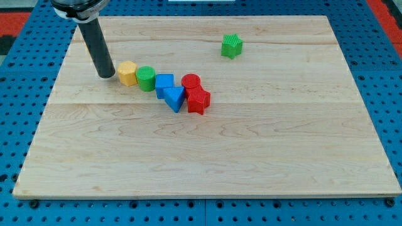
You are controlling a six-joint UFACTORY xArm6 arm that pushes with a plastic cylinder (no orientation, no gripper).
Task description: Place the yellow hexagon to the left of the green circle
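On the counter [207, 163], my tip [106, 75] stands just to the view's left of the yellow hexagon [127, 73]. The hexagon touches the green circle [146, 78] on its right. Further right (all packed close) lie the blue cube [164, 83], blue triangle [174, 98], red circle [191, 81] and red block [198, 100]. The green block [232, 45] sits well apart toward the view's top right.

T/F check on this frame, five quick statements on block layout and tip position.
1. The yellow hexagon sits directly at the view's left of the green circle. True.
2. My tip is at the view's right of the red blocks. False: it is at the view's left of the yellow hexagon.
3. The green star stands apart, toward the view's top. True.
4. The blue triangle lies alone near the view's bottom edge. False: it is in the central cluster, beside the blue cube.
5. Two red blocks are visible. True.
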